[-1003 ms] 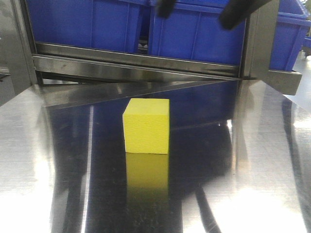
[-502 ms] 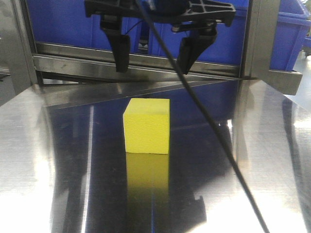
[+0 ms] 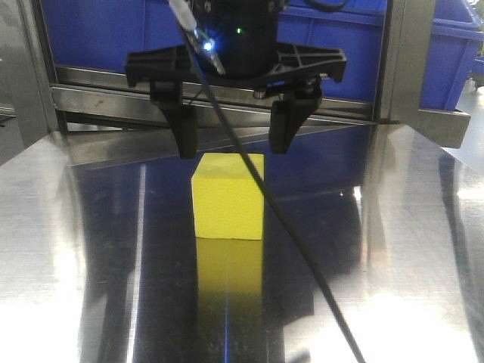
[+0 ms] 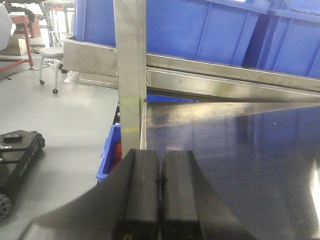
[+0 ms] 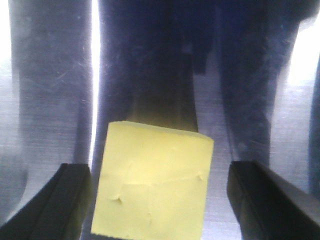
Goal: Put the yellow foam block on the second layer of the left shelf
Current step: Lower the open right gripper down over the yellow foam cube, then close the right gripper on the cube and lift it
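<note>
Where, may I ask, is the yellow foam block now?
In the front view, the yellow foam block sits centrally on the steel table, just below the open right gripper.

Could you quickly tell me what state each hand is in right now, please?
Left hand: shut, empty.
Right hand: open, flanking the bright yellow cubic foam block, not gripping it.

Right gripper (image 3: 233, 149) fingers spread wider than yellow foam block (image 3: 228, 198), gap on each side (wrist view confirms). Open table (image 3: 401, 249) surface left, right and front of block. Shelf rail (image 3: 98, 98) and blue bins (image 3: 113, 34) close off the back, post (image 3: 404, 60) rear right. Cable (image 3: 287, 227) crosses block's front.
</note>
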Robot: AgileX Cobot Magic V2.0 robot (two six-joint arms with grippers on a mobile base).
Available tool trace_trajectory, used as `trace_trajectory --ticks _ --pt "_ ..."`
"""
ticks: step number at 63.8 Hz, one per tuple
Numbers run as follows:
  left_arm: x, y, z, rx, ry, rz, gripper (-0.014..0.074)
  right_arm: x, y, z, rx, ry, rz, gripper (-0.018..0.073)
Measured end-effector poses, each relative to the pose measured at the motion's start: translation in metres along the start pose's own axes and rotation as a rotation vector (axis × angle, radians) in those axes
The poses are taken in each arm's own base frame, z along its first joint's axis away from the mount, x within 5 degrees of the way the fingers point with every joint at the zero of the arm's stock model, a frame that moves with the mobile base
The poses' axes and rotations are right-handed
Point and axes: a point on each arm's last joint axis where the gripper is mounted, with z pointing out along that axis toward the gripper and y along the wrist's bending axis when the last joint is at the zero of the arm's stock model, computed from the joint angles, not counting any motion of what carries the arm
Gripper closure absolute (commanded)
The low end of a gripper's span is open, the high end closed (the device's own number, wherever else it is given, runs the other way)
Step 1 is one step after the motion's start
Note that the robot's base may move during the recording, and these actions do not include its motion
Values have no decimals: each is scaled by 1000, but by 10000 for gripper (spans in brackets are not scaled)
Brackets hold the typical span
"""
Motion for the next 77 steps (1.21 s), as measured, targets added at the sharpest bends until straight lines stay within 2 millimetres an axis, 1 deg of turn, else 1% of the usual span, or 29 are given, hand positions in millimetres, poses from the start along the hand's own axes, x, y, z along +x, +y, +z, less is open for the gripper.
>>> trace_trajectory --ticks 16,32,37,43,50,55,63,68,77 --pt "0 0 0 0 0 0 460 3 3 14 18 27 -1 -65" --pt "0 0 0 0 0 0 460 12 6 38 26 84 6 -62" --pt "0 0 0 0 0 0 460 14 7 42 24 88 7 -51" --pt "0 0 0 0 0 0 460 13 8 42 14 81 7 23" --pt "0 0 0 0 0 0 460 12 7 42 6 86 7 150" --pt "0 0 0 0 0 0 460 10 5 43 -5 99 0 215" --pt "0 0 0 0 0 0 460 3 -1 40 -42 98 -25 225" --pt "0 0 0 0 0 0 460 -5 -8 34 -62 84 -59 225" --pt "0 0 0 0 0 0 460 -19 -30 17 -80 48 -123 225"
